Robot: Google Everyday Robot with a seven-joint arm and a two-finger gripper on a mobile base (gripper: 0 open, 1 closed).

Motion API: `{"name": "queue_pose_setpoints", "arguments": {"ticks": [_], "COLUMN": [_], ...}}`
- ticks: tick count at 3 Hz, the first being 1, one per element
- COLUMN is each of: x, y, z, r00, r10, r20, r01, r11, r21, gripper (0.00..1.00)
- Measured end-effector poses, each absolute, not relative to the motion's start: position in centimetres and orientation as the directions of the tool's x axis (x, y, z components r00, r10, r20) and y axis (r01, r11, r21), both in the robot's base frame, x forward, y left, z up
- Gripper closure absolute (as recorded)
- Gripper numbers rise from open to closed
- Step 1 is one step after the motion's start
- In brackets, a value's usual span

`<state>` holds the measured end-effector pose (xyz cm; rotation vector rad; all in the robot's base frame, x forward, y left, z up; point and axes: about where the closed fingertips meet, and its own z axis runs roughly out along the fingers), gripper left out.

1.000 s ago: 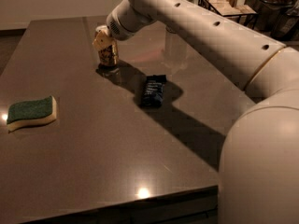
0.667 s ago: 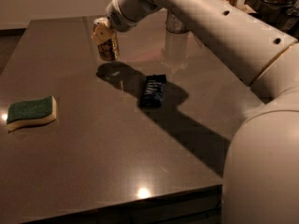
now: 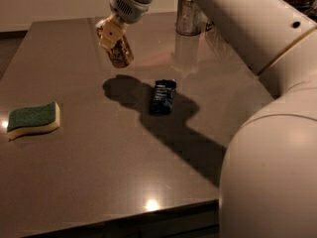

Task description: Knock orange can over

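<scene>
The orange can [image 3: 122,56] is golden-orange with a dark drawing on its side. It hangs tilted in the air above the back left of the dark table [image 3: 99,172], with its shadow on the tabletop below it. My gripper [image 3: 112,34] comes down from the arm at the top and is shut on the can's upper part, which its pale fingers [image 3: 110,35] partly hide.
A tall silver tin cup [image 3: 187,16] stands at the back right of the can. A dark blue packet [image 3: 163,96] lies flat in the middle. A green and yellow sponge [image 3: 33,119] lies at the left. My arm fills the right side.
The can stood on the table a second ago. The gripper has since lifted it off the surface and it now hangs tilted above its shadow.
</scene>
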<state>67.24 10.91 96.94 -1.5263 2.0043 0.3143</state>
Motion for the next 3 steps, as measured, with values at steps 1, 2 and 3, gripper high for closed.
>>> {"name": "queue_pose_setpoints", "arguments": {"ticks": [1, 2, 3], "x": [62.4, 59.9, 58.0], "y": [10.4, 10.0, 10.0], "z": [95.3, 94.1, 93.2], "r00": [-0.022, 0.070, 0.159], "r10": [-0.921, -0.957, -0.968], "r20": [-0.390, -0.282, -0.193], "r01": [-0.983, -0.990, -0.984], "r11": [0.090, -0.032, -0.138], "r21": [-0.158, -0.138, -0.117], "gripper": [1.00, 1.00, 0.82]}}
